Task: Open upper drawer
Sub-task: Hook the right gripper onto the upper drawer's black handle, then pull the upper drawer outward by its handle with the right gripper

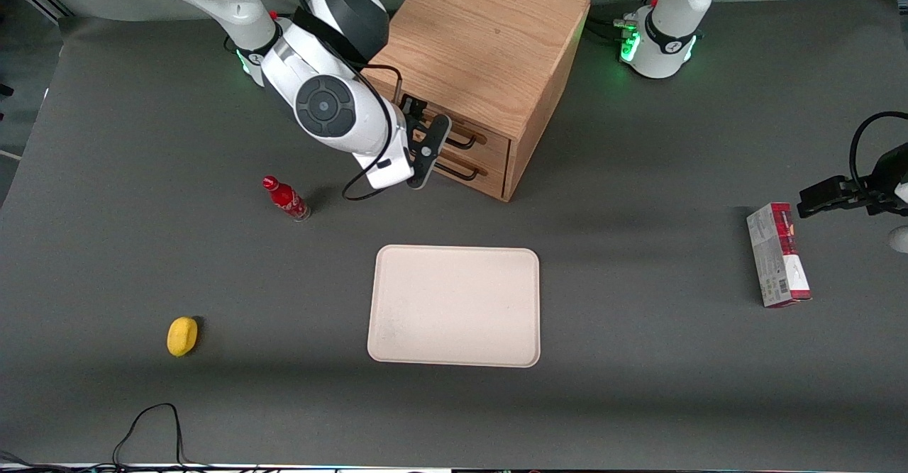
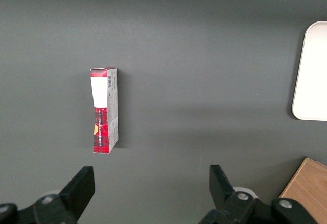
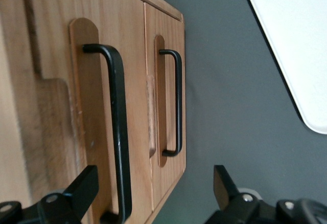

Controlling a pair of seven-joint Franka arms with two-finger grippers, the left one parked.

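The cabinet [image 1: 489,62] stands on the table [image 1: 638,402], and everything else sits around it: a tray [image 1: 454,306] nearer the camera than the cabinet, a red bottle [image 1: 286,198] and a lemon [image 1: 182,336] off toward the working arm's end, a red carton [image 1: 778,254] toward the parked arm's end. The upper drawer [image 1: 489,136] is the top one of two in the cabinet's front, and it looks fully shut, its face flush with the lower drawer [image 1: 479,173] beneath it. The gripper [image 1: 424,148] hangs right in front of the cabinet, at drawer height, close up against the two fronts. From the wrist camera the fingers [image 3: 82,191] are spread wide apart and hold nothing; the upper handle [image 3: 116,132] runs toward the gap between them, with one finger close beside it, but I can't say it is actually touching. The lower handle [image 3: 176,104] sits clear of them. So, as I read it, the reach to the cabinet is still under way and the rest is all to come: the fingers have yet to close on the upper handle, and the drawer has yet to be drawn out from the cabinet. Nothing lies in the drawer's path on the table in front of the cabinet, as far as I can see.
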